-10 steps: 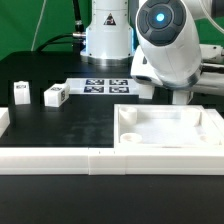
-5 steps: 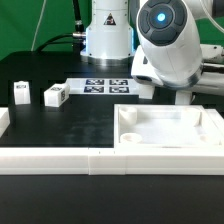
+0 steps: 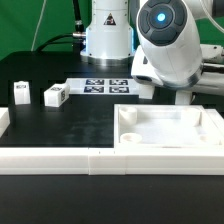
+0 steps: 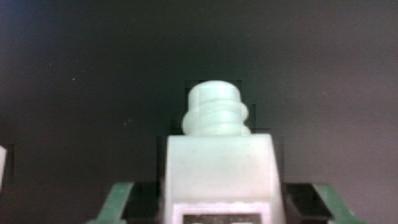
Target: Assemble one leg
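Note:
In the wrist view a white leg [image 4: 224, 150] fills the middle, with its rounded threaded end pointing away and a black-and-white marker at its near end. My gripper [image 4: 226, 205] straddles it. A green fingertip [image 4: 125, 205] stands on each side, and a dark finger pad presses against each side of the block. In the exterior view the arm [image 3: 170, 50] hangs low behind the white tray-like panel [image 3: 210, 135], and this leg shows just under the arm there. Two more legs [image 3: 20, 94] [image 3: 55, 95] stand on the black table at that view's left.
The marker board [image 3: 105, 86] lies behind the panel near the robot base. A long white wall [image 3: 90, 160] runs along the table's front edge, with a short return [image 3: 4, 122] at the exterior view's left.

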Robot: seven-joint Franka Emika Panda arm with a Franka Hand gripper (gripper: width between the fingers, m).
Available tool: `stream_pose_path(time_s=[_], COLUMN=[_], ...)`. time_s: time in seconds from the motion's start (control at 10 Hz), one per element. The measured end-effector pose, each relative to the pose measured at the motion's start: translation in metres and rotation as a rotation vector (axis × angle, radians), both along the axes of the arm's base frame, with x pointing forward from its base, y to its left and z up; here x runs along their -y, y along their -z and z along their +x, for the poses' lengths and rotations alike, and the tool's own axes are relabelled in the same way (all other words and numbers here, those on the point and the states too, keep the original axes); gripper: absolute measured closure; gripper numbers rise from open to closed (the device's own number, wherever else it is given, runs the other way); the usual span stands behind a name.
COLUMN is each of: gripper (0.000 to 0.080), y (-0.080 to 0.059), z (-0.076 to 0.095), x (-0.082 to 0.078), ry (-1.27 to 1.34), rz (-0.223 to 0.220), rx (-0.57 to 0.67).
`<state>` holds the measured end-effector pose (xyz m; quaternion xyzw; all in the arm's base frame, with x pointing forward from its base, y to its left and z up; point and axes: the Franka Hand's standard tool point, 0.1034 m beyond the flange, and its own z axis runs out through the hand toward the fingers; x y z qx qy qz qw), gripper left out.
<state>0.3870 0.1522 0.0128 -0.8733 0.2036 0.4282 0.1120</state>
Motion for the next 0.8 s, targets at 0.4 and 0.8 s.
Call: stream_pose_path(time_s=[0.4, 0.8], gripper=[0.0511, 0.0509], y=[-0.065, -0.062], z=[0.026, 0.041], x=[0.013, 0.010], ry=[-0.009, 0.012], rz=[0.036, -0.019], rx=[0.020, 0.181])
